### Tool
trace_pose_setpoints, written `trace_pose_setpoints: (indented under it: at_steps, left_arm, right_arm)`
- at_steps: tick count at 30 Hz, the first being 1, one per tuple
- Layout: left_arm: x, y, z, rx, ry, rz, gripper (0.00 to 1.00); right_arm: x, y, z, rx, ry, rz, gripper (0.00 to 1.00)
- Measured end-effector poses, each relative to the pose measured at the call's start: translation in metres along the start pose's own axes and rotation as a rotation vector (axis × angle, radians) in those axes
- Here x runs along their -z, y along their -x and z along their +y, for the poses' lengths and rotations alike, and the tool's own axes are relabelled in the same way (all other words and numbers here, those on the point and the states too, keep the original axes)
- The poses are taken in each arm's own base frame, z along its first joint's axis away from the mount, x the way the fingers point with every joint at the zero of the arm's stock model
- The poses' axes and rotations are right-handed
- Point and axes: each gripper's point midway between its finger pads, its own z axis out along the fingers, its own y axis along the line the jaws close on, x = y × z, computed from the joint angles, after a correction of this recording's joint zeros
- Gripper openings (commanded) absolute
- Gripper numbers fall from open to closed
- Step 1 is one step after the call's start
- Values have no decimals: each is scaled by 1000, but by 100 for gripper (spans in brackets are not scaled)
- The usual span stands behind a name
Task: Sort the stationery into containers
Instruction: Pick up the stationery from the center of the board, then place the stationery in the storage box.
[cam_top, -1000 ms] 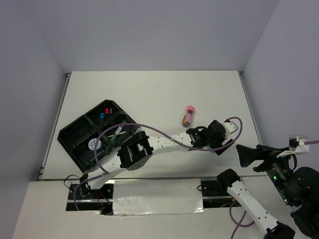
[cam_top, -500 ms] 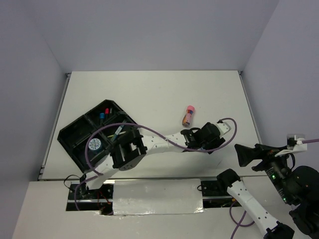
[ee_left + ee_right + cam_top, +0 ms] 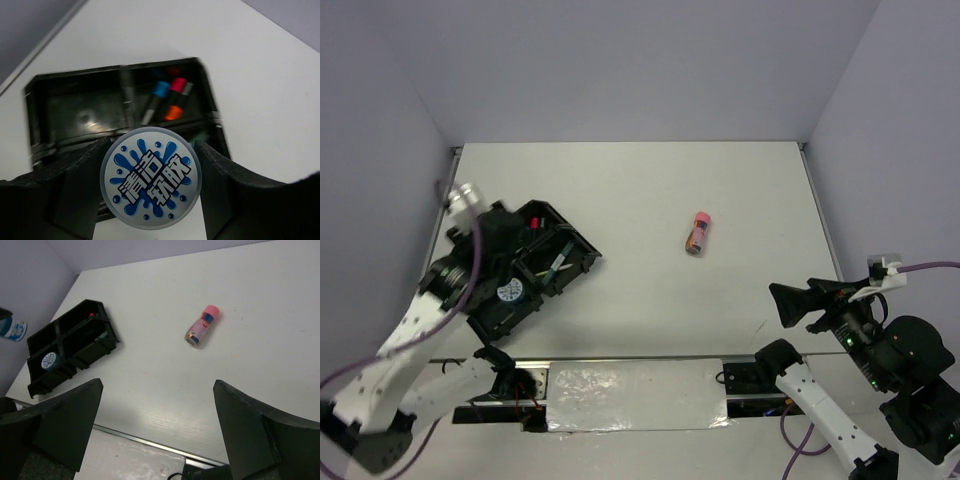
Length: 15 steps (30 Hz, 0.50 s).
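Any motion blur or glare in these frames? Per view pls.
Top view: left arm smeared by motion, the rest sharp. Left wrist: tub of cleaning gel crisp, tray behind it soft, with a small glare patch on its floor. Right wrist: sharp, evenly lit, tube clean.

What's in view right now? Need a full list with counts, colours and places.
table: 1, white, under everything
organiser tray: 1, black, divided into compartments, left side of table
round tub in tray: 1, blue-white, flat in a near compartment
held tub of cleaning gel: 1, blue-white, in the air by the tray
highlighters: at least 3, black with blue, pink and orange caps, tray's far compartment
pens: count unclear, thin, yellowish, a compartment on the tray's right side
tube: 1, pink-orange, lying alone on the table right of centre
left tool: black, shut on the held tub of cleaning gel
right tool: black, open, holding nothing, above the table's near right
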Motion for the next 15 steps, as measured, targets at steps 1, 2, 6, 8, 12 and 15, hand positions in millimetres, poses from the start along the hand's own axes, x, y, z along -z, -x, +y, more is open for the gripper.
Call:
trace_pose_setpoints:
  at_steps: [1, 2, 6, 8, 12, 15]
  left_arm:
    - [7, 1, 32, 40, 54, -19, 0]
    - [13, -2, 59, 66, 105, -27, 0]
    - [16, -21, 121, 91, 312, -3, 0]
    - [16, -32, 136, 74, 387, 35, 0]
    - [18, -44, 150, 97, 486, 67, 0]
    - [18, -48, 155, 126, 527, 70, 0]
  right_arm:
    - [-3, 0, 3, -2, 15, -2, 100]
    - [-6, 0, 6, -3, 29, -3, 100]
    - [-19, -7, 15, -10, 77, 10, 100]
    - [-24, -11, 19, -14, 97, 18, 100]
    - [-27, -17, 25, -26, 139, 18, 100]
    - [-26, -17, 30, -32, 177, 3, 100]
